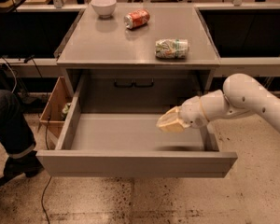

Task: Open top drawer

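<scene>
The top drawer point(135, 163) is a wide grey handle-less drawer pulled far out from under the grey counter. Its broad shallow tray point(126, 132) looks bare inside. My gripper point(168, 122), with pale yellowish fingers, hangs over the right part of the open tray, above its floor and a little behind the drawer front. It touches nothing that I can see. My white arm point(252, 101) reaches in from the right.
On the counter point(107, 41) lie a white bowl point(104, 6), a red can point(136, 18) on its side and a crumpled greenish can point(171, 48). A cardboard box point(53, 107) stands left of the drawer. A seated person's leg point(9, 125) is at far left.
</scene>
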`<state>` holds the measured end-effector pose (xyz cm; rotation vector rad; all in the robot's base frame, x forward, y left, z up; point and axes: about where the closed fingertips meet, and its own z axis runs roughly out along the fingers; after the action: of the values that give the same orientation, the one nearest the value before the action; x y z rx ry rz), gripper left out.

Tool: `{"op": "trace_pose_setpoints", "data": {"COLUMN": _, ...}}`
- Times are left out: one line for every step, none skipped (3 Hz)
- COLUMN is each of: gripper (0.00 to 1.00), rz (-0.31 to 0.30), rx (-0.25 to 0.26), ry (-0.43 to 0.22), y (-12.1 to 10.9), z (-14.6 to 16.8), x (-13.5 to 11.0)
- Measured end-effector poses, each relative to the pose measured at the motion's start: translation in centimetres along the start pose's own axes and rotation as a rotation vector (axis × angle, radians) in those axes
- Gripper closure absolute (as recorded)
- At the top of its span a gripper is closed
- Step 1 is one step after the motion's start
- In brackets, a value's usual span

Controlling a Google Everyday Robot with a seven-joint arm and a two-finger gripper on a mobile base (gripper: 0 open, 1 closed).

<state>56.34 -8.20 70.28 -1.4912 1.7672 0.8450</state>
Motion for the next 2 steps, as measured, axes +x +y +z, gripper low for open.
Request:
{"op": "trace_pose_setpoints", "data": {"gripper": 1.0, "rz": -0.056, "rx": 0.114, "ry": -0.024, "y": -4.8, "z": -3.2, "x": -0.8}}
{"op": "trace_pose_setpoints", "data": {"gripper": 1.0, "rz": -0.11, "rx": 0.225, "ry": -0.005, "y": -8.5, "z": -8.4, "x": -2.0}}
